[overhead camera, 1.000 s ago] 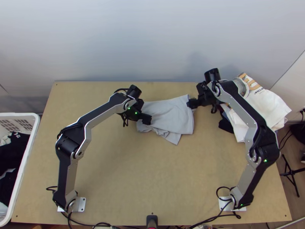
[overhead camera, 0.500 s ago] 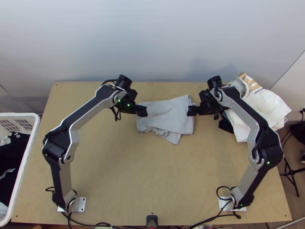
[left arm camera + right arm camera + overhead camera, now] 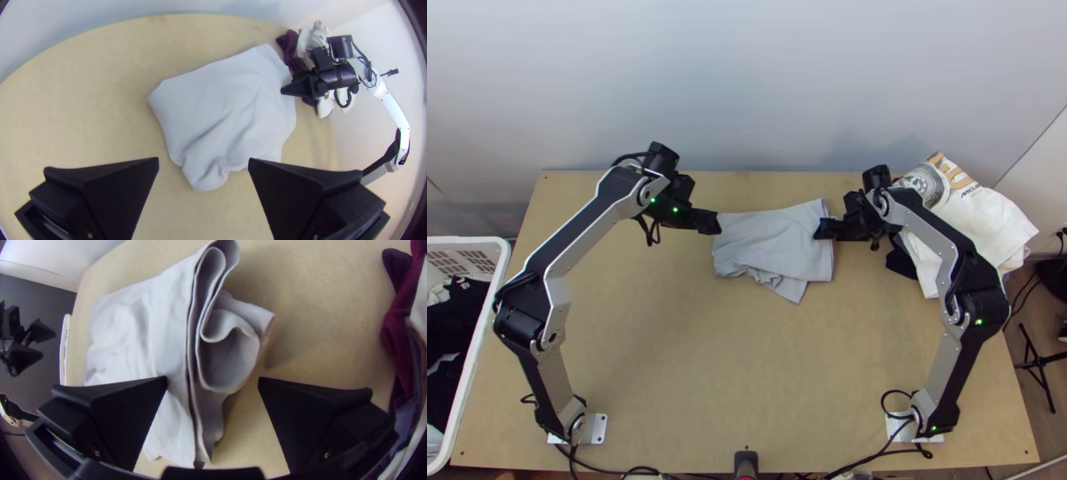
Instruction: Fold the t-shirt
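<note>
Our left gripper [image 3: 203,158] and right gripper [image 3: 212,378] are standing with fingers spread, at opposite ends of the grey t-shirt [image 3: 779,240].
Beneath the t-shirt, the smooth wooden table [image 3: 691,360] is bearing it; beyond its right-gripper end, a clothes pile [image 3: 979,220] is slumping. The t-shirt itself is lying layered and rumpled, probably light, limp and easily creased; we are favouring its stacked edge [image 3: 192,320], ready to pinch every layer together so the curling inner loop [image 3: 229,351] isn't springing out.
</note>
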Available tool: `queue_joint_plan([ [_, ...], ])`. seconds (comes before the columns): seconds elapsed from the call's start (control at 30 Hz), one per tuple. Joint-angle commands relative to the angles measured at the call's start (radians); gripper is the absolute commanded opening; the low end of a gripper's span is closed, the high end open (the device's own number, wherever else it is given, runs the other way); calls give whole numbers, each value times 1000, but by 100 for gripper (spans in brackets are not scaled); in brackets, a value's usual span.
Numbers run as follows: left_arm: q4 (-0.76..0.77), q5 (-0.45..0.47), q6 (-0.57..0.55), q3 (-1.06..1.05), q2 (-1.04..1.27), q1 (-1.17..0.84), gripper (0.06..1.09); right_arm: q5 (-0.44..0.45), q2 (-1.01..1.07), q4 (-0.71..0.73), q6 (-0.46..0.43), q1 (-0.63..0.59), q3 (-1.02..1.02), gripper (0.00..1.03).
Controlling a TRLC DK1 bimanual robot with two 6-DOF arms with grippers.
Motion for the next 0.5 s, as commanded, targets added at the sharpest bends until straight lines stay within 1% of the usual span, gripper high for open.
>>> queue_joint_plan([
  [0.0,-24,0,6,-1,-16,33,104,-121,47,44,44,-15,2,95],
  [0.07,-28,0,10,-1,-16,38,104,-167,52,46,56,-11,2,95],
  [0.2,-42,-2,24,-4,-16,52,104,-200,69,49,60,-5,9,95],
  [0.3,-45,-3,26,-13,-17,55,104,-253,93,60,82,1,14,95],
  [0.47,-45,-14,32,-24,-14,55,104,-260,116,78,83,51,22,95],
])
